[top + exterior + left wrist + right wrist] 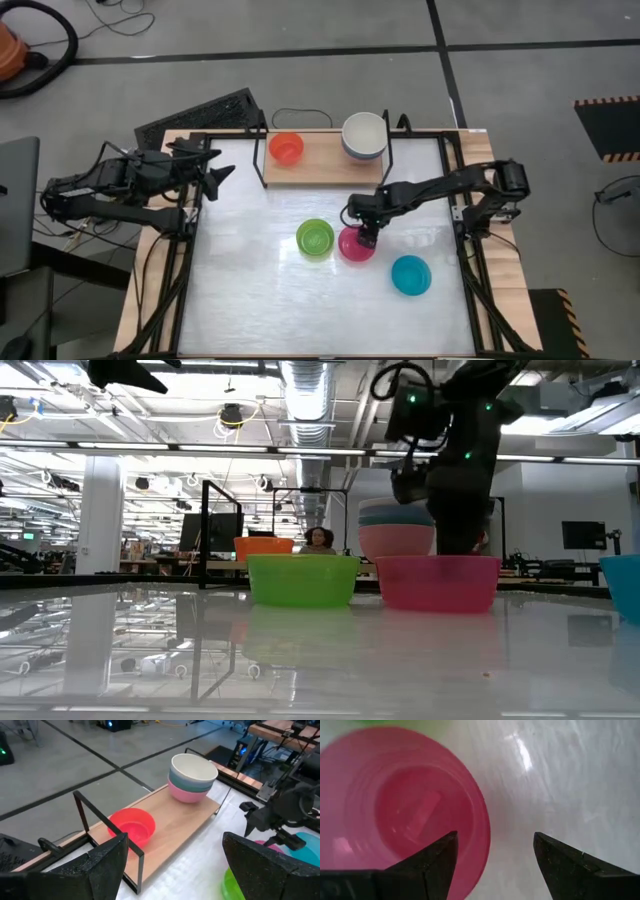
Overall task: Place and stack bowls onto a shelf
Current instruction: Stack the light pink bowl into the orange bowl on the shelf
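The light-wood shelf point(325, 165) stands at the table's far edge. On it are a red-orange bowl point(286, 148) and a stack of larger bowls point(364, 136), cream-white on top and pink at the bottom point(190, 795). A lime green bowl point(315, 238), a magenta bowl point(352, 248) and a teal bowl point(410, 275) stand upright on the tabletop. My right gripper point(495, 837) is open and points down over the magenta bowl's rim point(482, 832). One finger is over the inside, one outside. My left gripper point(215, 170) is open and empty at the far left.
The shelf's black wire end loops point(107, 827) rise at both ends. The plank is bare between the red-orange bowl and the stack. The lime green bowl stands close beside the magenta bowl, on its left. A person point(318, 541) shows in the room beyond the table.
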`<state>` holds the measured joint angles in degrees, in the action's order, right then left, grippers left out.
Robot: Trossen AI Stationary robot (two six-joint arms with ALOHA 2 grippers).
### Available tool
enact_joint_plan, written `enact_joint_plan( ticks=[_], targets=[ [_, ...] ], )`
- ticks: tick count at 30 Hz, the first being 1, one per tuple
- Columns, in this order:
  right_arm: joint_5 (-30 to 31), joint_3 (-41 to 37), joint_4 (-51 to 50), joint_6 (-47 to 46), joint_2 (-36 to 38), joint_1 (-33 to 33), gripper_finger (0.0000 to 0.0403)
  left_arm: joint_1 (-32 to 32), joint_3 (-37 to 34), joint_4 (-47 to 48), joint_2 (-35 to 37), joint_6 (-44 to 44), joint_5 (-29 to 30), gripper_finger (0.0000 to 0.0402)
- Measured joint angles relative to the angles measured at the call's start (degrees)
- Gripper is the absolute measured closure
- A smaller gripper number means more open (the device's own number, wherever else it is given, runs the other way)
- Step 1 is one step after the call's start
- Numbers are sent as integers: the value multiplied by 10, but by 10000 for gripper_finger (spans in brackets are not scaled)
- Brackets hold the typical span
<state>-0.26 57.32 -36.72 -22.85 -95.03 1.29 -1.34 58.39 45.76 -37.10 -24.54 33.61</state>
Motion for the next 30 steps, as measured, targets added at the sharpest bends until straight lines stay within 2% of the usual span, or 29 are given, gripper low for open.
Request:
enact_joint_plan(
  ticks=[4,7,10,15,16,19,26,30],
  targets=[
    [3,1,-5,-3,-17,0,131,0,0,1,0,-5,8,93],
    [4,1,-19,-20,-30,0,166,0,0,5,0,-14,16,93],
    [3,2,-24,-35,-44,0,228,0,0,7,0,-14,17,93],
    [1,4,-27,-59,-48,-5,370,0,0,14,0,-14,17,93],
    [0,2,-28,-68,-43,-5,379,0,0,14,0,-14,17,93],
    [0,2,-30,-98,-37,-3,378,0,0,14,0,-14,17,93],
    [6,30,-70,-101,13,12,379,0,0,22,0,-12,31,93],
    [6,66,-105,-99,54,24,379,0,0,39,0,-24,12,93]
  ],
)
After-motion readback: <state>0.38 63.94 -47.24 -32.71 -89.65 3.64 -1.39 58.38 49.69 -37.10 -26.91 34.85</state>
